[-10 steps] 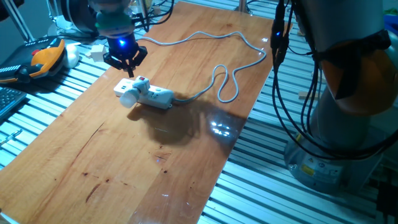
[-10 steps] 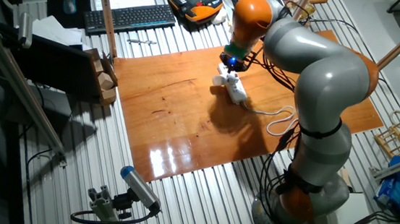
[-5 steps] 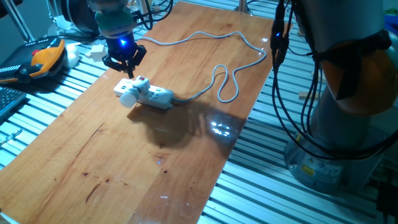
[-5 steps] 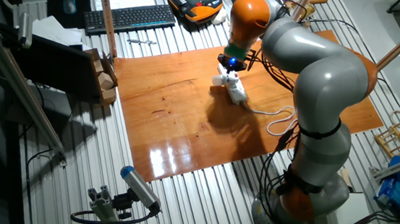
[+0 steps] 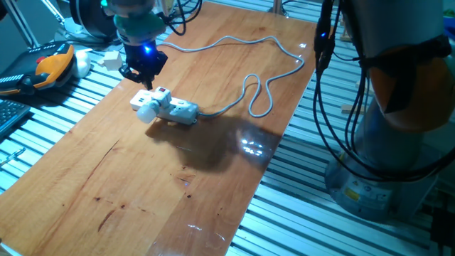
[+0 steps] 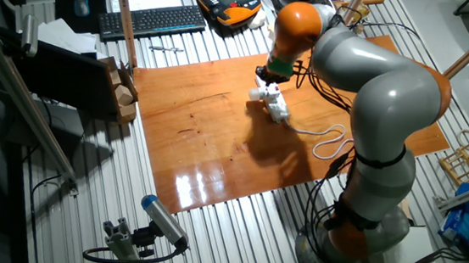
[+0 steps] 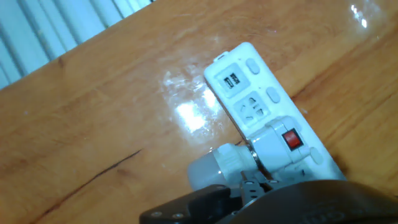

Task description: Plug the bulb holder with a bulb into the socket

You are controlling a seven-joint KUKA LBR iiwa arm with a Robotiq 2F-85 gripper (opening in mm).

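The power strip lies flat on the wooden table, and everything else can be placed from it. The lamp holder sits on top of the strip, toward the end away from the cord, its red switch facing up and its round frosted bulb sticking out sideways past the strip's long edge. In the hand view it seems seated in one of the outlets, with a free outlet and a USB port beside it on the strip's bare end.

The grey cord leaves the strip's other end, loops on the wood just beyond, and runs on across the table to its far edge.

The gripper hangs just above and behind the strip, close to the lamp holder but not touching it, a blue light glowing on its body. It holds nothing; the fingers are together.

Well away from the strip, off the wood, an orange and black hand controller rests on the ribbed metal bench.
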